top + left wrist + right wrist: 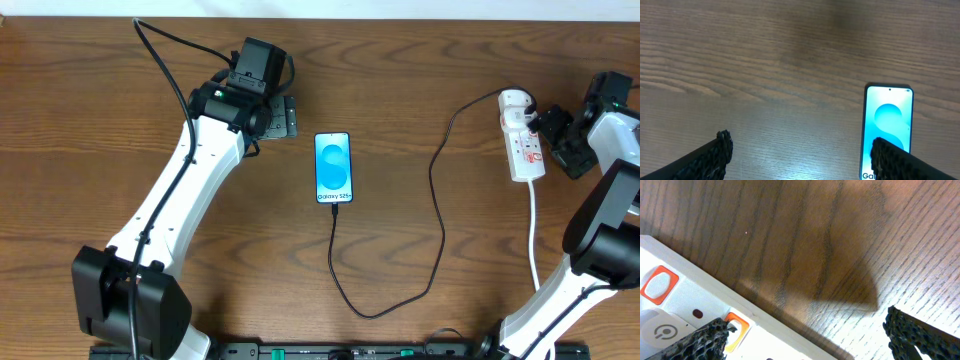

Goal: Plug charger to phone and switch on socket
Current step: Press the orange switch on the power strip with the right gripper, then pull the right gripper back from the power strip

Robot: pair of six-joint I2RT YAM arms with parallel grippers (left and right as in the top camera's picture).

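Observation:
The phone [333, 168] lies face up mid-table, its cyan screen lit, and it also shows in the left wrist view [887, 125]. The black charger cable [437, 215] runs from the phone's near end in a loop to the white adapter [514, 101] on the socket [524, 145] at the right. My left gripper [285, 115] is open and empty, just left of the phone's far end; its jaws [800, 155] span bare wood. My right gripper [548, 135] is open at the socket's right edge; one finger lies over an orange switch [737, 328] in the right wrist view.
A second orange-rimmed switch [659, 284] shows on the socket. The socket's white cord [533, 235] runs toward the table's near edge beside my right arm. Bare wooden tabletop [420, 70] lies between the phone and the socket.

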